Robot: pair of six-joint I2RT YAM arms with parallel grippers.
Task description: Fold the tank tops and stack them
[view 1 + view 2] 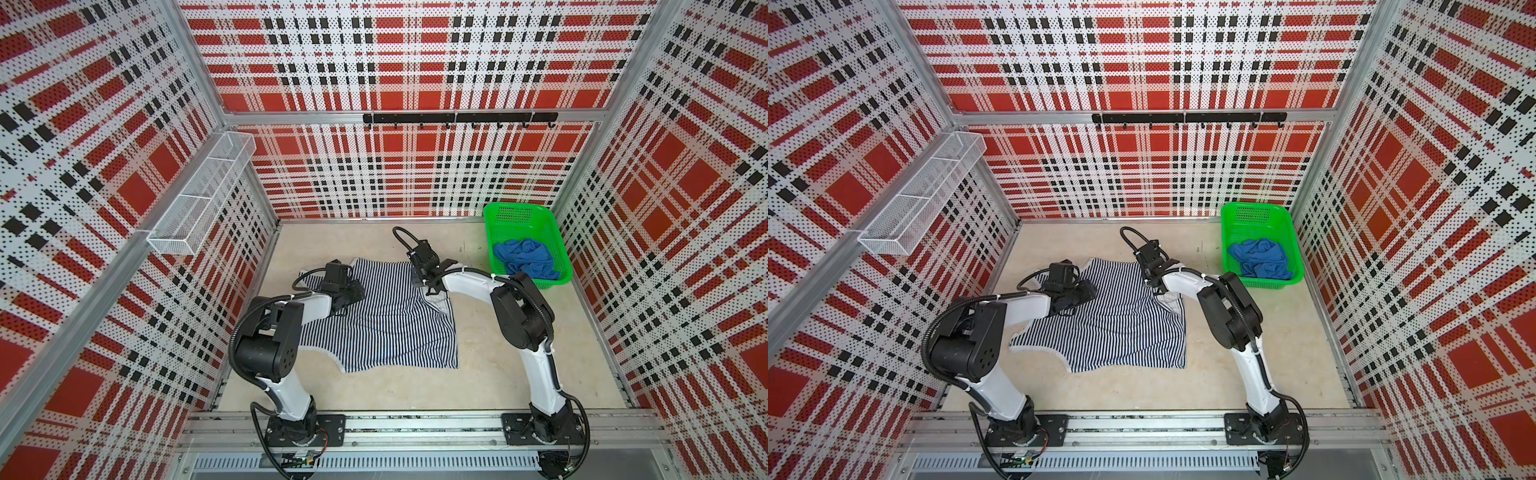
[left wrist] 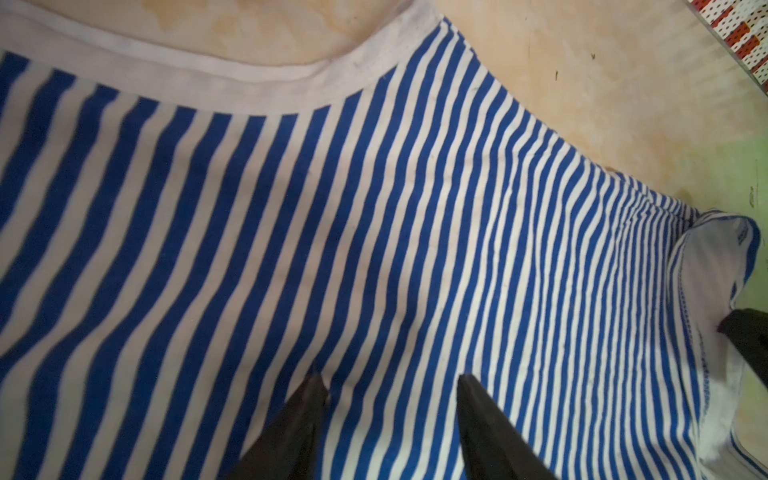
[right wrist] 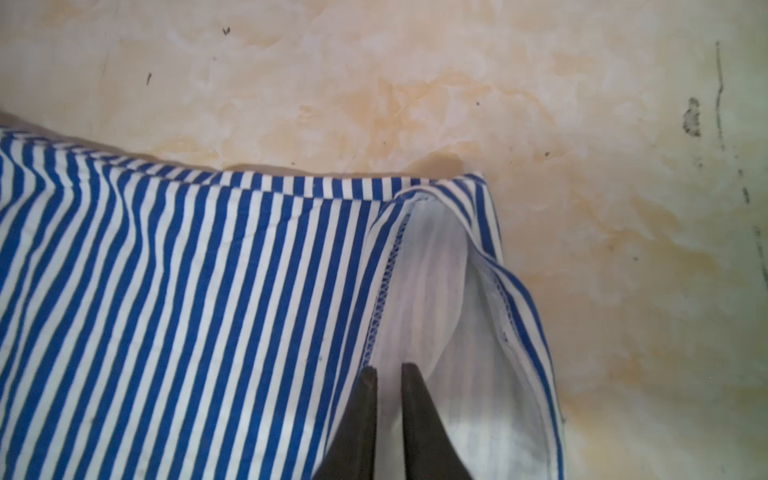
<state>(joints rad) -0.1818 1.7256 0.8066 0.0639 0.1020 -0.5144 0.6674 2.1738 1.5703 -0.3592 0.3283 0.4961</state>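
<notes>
Right wrist: right gripper (image 3: 388,368) narrow at striped top (image 3: 187,291) hem, hold unclear; left gripper (image 2: 390,382) out of view.

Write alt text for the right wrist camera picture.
The right gripper, jaws nearly together, is over the white inside of a turned-over corner of the striped tank top. Marbled beige table lies beyond the cloth.

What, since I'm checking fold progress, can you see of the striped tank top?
The striped tank top is soft cloth with thin navy-and-white stripes and white trim at its curved openings. It lies mostly flat, unfolded, on the beige table. One far corner is turned over, showing its pale inside. The right gripper is over it, jaws nearly together. The open left gripper is low over the opposite side.
</notes>
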